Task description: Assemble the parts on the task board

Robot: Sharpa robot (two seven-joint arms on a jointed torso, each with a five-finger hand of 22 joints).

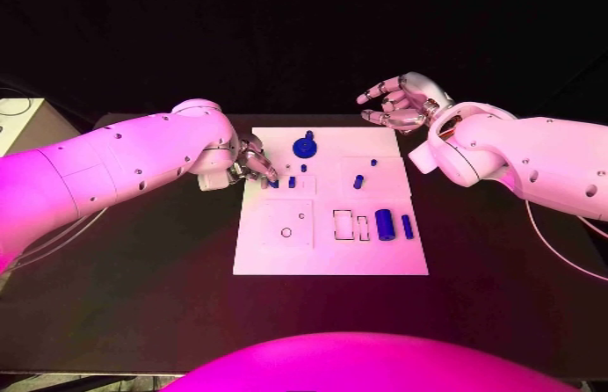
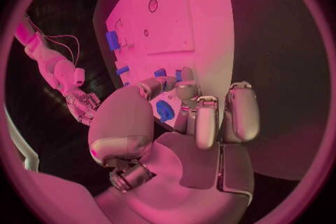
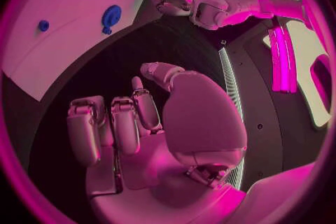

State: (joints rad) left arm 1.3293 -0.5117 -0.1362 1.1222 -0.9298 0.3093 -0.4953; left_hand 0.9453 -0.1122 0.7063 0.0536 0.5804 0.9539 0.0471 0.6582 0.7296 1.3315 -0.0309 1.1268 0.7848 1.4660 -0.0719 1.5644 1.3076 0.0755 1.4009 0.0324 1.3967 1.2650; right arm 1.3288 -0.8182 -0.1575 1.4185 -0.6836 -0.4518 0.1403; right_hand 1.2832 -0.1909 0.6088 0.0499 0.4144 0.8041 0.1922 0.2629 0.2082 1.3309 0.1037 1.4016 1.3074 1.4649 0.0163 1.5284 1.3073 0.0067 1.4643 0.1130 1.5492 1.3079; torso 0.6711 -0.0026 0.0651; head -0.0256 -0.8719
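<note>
head: overhead, facing table | wrists: close behind each hand | shared: task board (image 1: 332,251)

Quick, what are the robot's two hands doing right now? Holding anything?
Left hand: at the task board's left edge by small blue parts; a hold cannot be told.
Right hand: open, holding nothing, beyond the board's far corner.

The board (image 1: 332,256) was white, marked with thin dark outlines. The parts (image 1: 384,224) on it were blue. The table (image 1: 152,278) was black. Both arms (image 1: 114,168) were white, their hands (image 1: 403,100) silver.
</note>
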